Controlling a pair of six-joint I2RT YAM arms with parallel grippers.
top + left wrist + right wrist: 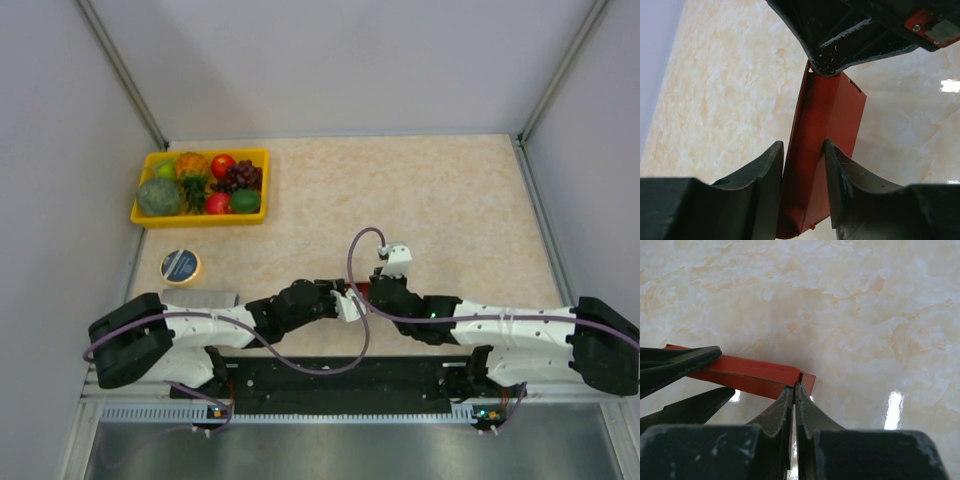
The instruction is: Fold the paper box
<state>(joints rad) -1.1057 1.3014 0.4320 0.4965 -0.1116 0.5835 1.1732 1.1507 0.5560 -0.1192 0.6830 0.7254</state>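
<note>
Paper box [830, 115] stretches lengthwise between arms, left jaws and right jaws clamped on opposite ends.

Fruit tray [200, 219], probable tape roll [181, 265] left, right open

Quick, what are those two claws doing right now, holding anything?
Left gripper: closed on the paper box, which sits between its fingers.
Right gripper: closed, pinching one end of the paper box.
</note>
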